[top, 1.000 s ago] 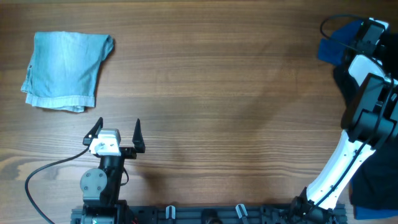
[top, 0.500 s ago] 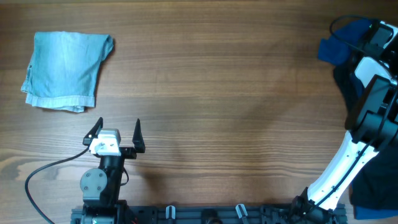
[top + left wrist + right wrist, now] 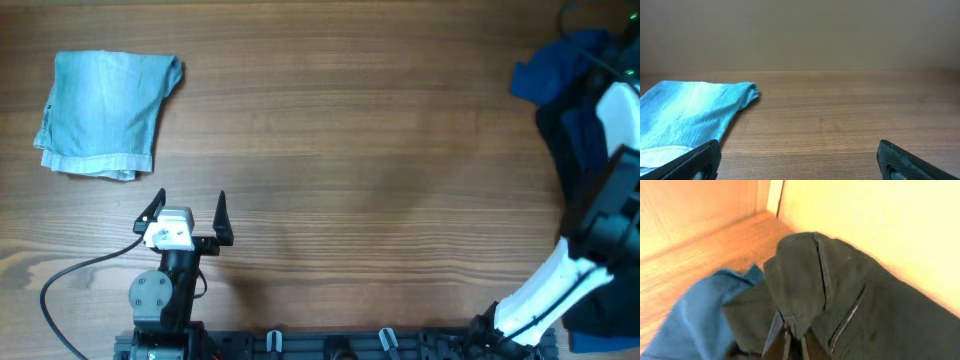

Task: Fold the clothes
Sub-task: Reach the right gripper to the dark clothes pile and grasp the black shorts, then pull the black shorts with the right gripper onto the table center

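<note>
Evidently pinching a fold of the black shorts (image 3: 840, 295) in right jaws pressed together, at 2 o'clock on the bench (image 3: 350, 150). Spread, empty, for left jaws at 7 o'clock. Soft, light, limp; likely to drag the blue garment (image 3: 695, 315) along. Better taken at waistband corners.

The table's (image 3: 350, 130) centre lay open for passage. Folded denim piece (image 3: 105, 112) occupied the far-left corner; heaped dark garments (image 3: 568, 135) and the right arm (image 3: 560, 285) blocked the right edge.
</note>
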You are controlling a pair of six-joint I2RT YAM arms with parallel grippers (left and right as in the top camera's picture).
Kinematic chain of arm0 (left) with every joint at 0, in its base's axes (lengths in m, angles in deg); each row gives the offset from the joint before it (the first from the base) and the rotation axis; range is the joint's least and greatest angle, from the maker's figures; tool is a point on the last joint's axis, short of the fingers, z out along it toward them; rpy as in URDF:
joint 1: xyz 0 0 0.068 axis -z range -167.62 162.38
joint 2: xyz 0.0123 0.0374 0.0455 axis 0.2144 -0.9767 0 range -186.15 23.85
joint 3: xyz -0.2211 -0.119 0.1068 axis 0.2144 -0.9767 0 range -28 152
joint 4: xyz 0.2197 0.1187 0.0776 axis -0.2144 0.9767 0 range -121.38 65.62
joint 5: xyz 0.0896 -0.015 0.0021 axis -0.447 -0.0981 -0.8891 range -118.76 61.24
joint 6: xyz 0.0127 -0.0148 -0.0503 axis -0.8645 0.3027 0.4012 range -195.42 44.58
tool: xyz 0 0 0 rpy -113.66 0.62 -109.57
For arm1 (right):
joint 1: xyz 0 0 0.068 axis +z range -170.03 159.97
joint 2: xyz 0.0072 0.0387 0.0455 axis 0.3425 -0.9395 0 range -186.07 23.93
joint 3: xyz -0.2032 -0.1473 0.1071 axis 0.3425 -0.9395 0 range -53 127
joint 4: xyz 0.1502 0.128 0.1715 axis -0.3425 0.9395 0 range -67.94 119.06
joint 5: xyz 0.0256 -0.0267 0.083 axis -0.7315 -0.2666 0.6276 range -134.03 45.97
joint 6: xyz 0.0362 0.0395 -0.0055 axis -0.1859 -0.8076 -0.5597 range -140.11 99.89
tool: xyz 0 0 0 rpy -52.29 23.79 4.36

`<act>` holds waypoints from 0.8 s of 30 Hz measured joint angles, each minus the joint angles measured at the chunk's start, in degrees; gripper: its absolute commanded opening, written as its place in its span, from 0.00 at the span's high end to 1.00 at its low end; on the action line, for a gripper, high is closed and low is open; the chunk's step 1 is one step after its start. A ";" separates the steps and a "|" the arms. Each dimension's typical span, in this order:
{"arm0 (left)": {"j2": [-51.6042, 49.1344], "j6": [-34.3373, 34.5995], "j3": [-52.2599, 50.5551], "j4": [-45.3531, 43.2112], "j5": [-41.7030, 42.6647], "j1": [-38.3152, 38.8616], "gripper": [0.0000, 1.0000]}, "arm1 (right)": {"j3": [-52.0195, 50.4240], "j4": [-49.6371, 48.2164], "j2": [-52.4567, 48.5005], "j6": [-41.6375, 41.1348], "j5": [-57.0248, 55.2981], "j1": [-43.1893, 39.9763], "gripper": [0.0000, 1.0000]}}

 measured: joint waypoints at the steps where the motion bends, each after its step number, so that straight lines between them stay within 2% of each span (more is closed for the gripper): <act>1: 0.00 -0.02 0.00 -0.02 0.00 0.00 0.00 | 0.00 2.80 2.84 0.02 1.03 -0.07 0.96; 7: 0.00 -0.02 0.00 0.00 0.00 0.00 0.00 | 0.17 17.25 10.69 -0.04 9.27 4.26 0.96; 12: 0.00 -0.02 0.00 0.00 0.00 0.00 0.00 | 0.15 23.37 12.15 -6.60 21.49 20.79 0.95; 17: 0.00 -0.02 0.00 0.00 0.00 0.00 0.00 | 0.15 17.64 9.68 -18.10 27.32 39.98 0.92; 20: 0.00 -0.02 0.00 0.00 0.00 0.00 0.00 | 0.15 11.89 3.67 -22.27 28.68 50.27 0.82; 23: 0.00 -0.02 0.00 0.00 0.00 0.00 0.00 | 0.15 7.17 -3.54 -22.75 28.35 60.72 0.68; 24: 0.00 -0.02 0.00 0.00 0.00 0.00 0.00 | 0.09 6.08 -4.94 -21.88 28.02 63.32 0.68</act>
